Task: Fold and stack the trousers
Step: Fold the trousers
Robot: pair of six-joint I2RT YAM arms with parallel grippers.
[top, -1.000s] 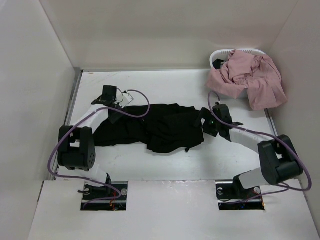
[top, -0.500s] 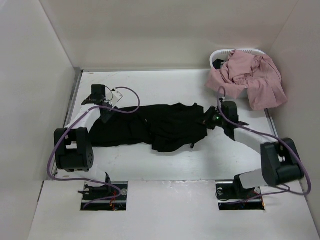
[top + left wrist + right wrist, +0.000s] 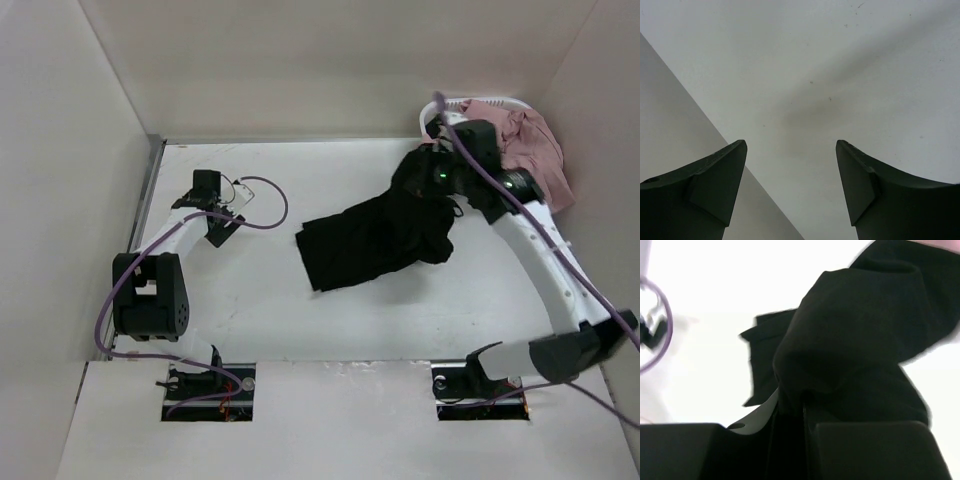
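Observation:
The black trousers [image 3: 375, 235] hang bunched from my right gripper [image 3: 418, 178], which is shut on their upper right end, raised above the table near the basket. Their lower end trails down to the white table [image 3: 270, 300] at centre. In the right wrist view the black trousers [image 3: 855, 350] cover the middle and upper right of the frame, pinched between the jaws of the right gripper [image 3: 802, 412]. My left gripper [image 3: 222, 228] stands open at the left of the table, apart from the cloth. In the left wrist view the left gripper [image 3: 791, 150] holds nothing, with only bare table between its fingers.
A white basket [image 3: 450, 106] at the back right corner holds crumpled pink garments [image 3: 530, 150] that spill over its rim. White walls enclose the table on three sides. A purple cable [image 3: 262, 205] loops by the left arm.
My right gripper closed on the trousers' right end and lifted it up and back toward the basket, dragging the cloth right off the left side. The left gripper stayed open at the left.

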